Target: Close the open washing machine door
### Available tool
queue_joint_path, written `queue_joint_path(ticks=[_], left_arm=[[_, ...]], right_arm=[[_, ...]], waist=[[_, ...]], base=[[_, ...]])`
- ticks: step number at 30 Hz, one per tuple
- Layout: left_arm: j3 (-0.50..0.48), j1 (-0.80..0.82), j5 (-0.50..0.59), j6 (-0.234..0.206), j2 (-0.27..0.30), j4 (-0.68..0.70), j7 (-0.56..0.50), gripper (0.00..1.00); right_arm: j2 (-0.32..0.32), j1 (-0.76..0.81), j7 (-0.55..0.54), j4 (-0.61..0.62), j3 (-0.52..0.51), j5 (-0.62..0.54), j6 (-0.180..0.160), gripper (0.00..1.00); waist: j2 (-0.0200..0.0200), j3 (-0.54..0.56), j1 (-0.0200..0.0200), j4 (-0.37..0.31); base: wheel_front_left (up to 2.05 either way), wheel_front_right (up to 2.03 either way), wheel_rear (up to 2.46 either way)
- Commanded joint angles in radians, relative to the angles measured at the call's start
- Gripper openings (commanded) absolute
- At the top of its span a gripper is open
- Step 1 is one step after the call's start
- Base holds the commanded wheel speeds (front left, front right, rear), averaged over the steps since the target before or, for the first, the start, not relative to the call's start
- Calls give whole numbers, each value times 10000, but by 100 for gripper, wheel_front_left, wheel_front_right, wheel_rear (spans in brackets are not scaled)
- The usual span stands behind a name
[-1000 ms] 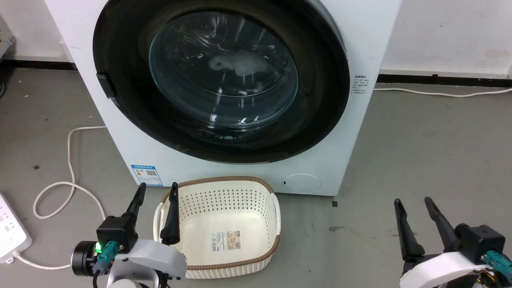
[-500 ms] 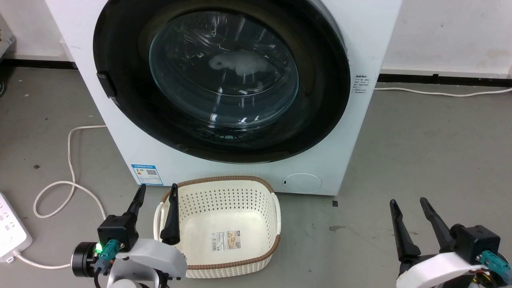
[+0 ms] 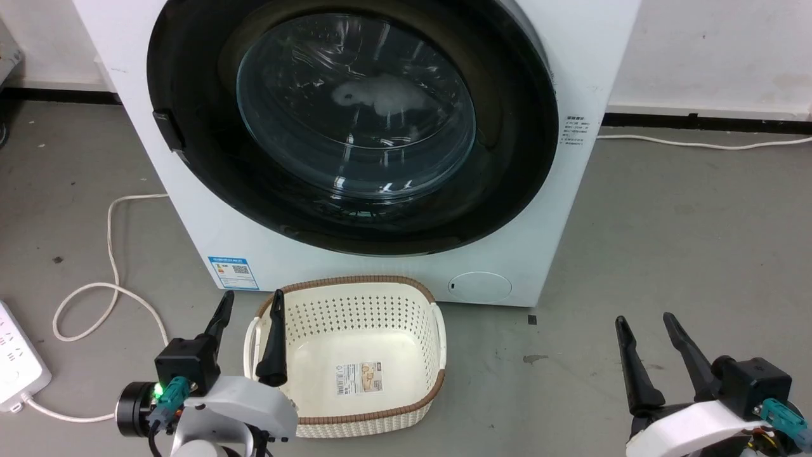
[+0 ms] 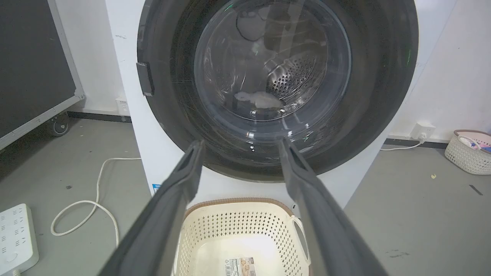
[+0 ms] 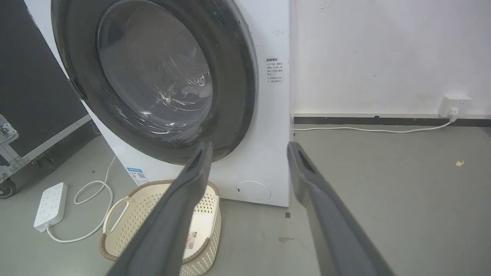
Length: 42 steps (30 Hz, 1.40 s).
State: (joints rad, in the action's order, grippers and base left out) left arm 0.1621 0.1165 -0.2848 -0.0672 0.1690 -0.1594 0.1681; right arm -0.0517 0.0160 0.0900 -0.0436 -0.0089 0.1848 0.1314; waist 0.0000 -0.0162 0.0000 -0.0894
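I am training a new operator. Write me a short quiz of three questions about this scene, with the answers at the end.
1. True or false: no claw touches the washing machine door.
2. What stands on the floor directly in front of the machine? A) a cream basket B) a red bucket C) a chair
3. Fill in: the left claw and the right claw are both ____ and hold nothing.
Key: 1 true; 2 A; 3 open.
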Motion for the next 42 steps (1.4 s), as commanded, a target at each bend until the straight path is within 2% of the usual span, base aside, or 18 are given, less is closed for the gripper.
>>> queue_joint_path(ticks=[1,2,3,42], left_arm=[[25,99,-41,46,43,-35,46,100],[25,99,-41,46,43,-35,46,100],[9,23,-13,-1,2,-9,-4,0],[-449,-309,784,186,-335,437,-473,0]], right_arm=[[14,-8,50,-7,36,24,-7,100],[14,-8,50,-7,36,24,-7,100],[0,-1,-3,1,27,-3,0,0],[4,-45,-253,122,43,-516,-2,0]], waist=[[0,-8,0,6],[0,-8,0,6],[0,-23,0,12],[0,27,0,259]], base=[[0,0,0],[0,0,0],[0,0,0],[0,0,0]])
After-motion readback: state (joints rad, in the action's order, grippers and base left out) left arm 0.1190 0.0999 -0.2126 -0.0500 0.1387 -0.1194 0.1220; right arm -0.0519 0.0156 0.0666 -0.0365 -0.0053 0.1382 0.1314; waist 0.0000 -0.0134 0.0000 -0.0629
